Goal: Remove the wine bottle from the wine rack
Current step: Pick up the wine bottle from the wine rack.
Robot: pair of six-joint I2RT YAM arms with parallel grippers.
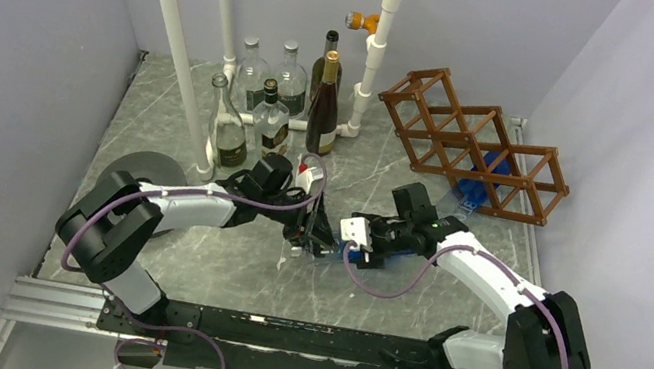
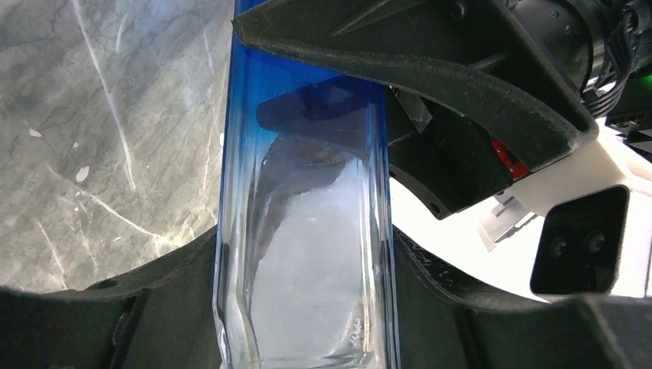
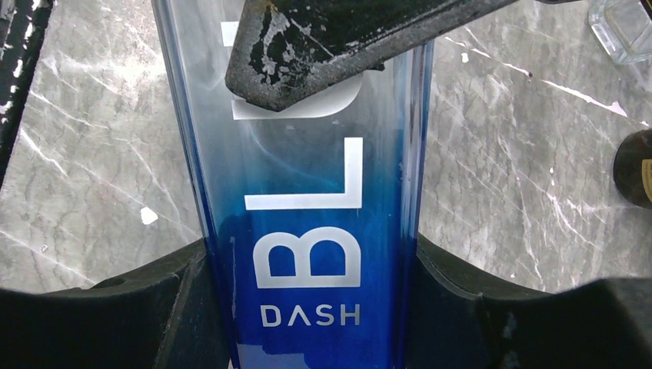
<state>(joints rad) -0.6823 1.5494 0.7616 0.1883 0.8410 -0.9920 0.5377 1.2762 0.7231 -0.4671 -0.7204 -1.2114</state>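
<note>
The wine bottle (image 3: 307, 231), clear glass that turns blue with white letters, is off the wine rack (image 1: 473, 139). It is held near the middle of the grey marble worktop (image 1: 219, 257), between the two arms. The left fingers (image 2: 115, 323) pinch it on both sides, and the right fingers (image 3: 115, 323) pinch it too, from the opposite direction. I cannot tell whether the bottle touches the worktop. The rack stands at the back right, well apart from it. A group of other bottles (image 1: 276, 105) stands at the back left.
</note>
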